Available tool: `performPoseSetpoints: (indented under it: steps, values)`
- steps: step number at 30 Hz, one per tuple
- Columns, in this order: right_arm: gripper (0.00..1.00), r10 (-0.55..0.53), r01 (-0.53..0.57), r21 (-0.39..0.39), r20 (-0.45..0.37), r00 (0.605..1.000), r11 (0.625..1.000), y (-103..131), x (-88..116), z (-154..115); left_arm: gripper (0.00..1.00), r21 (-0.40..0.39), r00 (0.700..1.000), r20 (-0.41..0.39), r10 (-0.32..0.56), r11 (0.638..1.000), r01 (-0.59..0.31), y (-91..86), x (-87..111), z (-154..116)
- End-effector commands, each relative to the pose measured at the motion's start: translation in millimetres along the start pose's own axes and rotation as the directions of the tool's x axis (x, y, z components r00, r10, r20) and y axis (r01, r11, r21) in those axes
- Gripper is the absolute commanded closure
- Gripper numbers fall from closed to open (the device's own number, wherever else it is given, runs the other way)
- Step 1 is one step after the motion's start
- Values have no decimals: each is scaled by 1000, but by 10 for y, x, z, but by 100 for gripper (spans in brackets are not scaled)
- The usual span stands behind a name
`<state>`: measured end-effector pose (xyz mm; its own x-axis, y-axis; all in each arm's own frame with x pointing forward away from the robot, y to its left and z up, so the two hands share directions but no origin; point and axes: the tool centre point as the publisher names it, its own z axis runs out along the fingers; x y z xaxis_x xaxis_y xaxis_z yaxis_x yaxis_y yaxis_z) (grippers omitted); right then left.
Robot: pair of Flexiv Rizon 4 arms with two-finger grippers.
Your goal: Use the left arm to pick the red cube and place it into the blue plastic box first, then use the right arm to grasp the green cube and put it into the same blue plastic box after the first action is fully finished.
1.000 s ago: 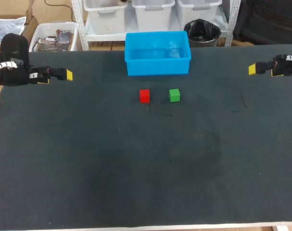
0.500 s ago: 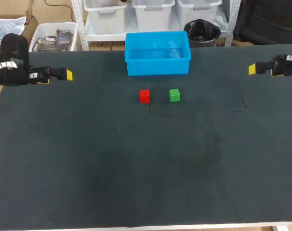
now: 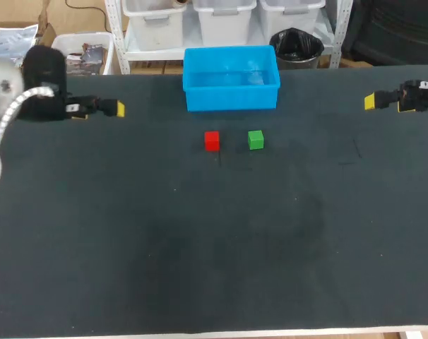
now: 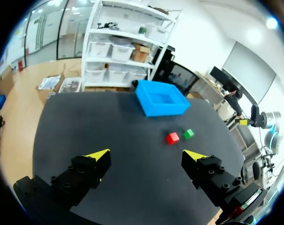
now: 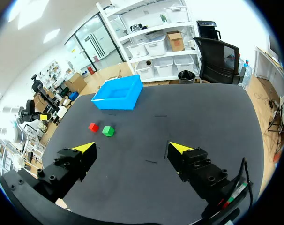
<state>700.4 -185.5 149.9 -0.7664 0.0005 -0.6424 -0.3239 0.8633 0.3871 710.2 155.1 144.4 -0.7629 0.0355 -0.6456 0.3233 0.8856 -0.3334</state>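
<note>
A red cube and a green cube sit side by side on the dark table, just in front of the blue plastic box, which looks empty. My left gripper hovers over the far left of the table, open, well to the left of the red cube. My right gripper is at the far right edge, open with nothing in it. In the left wrist view the red cube, green cube and box lie ahead of the open gripper. The right wrist view shows the cubes ahead, past its gripper.
The dark table mat stretches wide in front of the cubes. Faint dark marks lie on the mat at the right. The table's pale front edge runs along the near side.
My left arm has swung inward, its gripper shifting to the right toward the cubes. The right arm, the cubes and the box have stayed put.
</note>
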Motion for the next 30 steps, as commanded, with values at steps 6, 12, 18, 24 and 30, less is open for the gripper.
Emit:
performPoseSetpoints:
  steps: [6, 12, 18, 24, 30]
  values:
    - [0, -1, 1, 1, 0, 1000, 1000, 0, 1, -1, 0, -365, 984, -165, -66, 931, 1, -451, -232, 273]
    - [0, -1, 1, 1, 0, 1000, 1000, 0, 1, -1, 0, -438, 962, -254, -101, 899, -21, -672, -271, 418]
    - [0, -1, 1, 1, 0, 1000, 1000, 0, 1, -1, 0, -485, 949, -296, -112, 873, -48, -890, -264, 525]
    - [0, -1, 1, 1, 0, 1000, 1000, 0, 1, -1, 0, -528, 943, -295, -152, 849, -29, -990, -235, 603]
    - [0, -1, 1, 1, 0, 1000, 1000, 0, 1, -1, 0, -528, 943, -295, -152, 849, -29, -990, -235, 603]
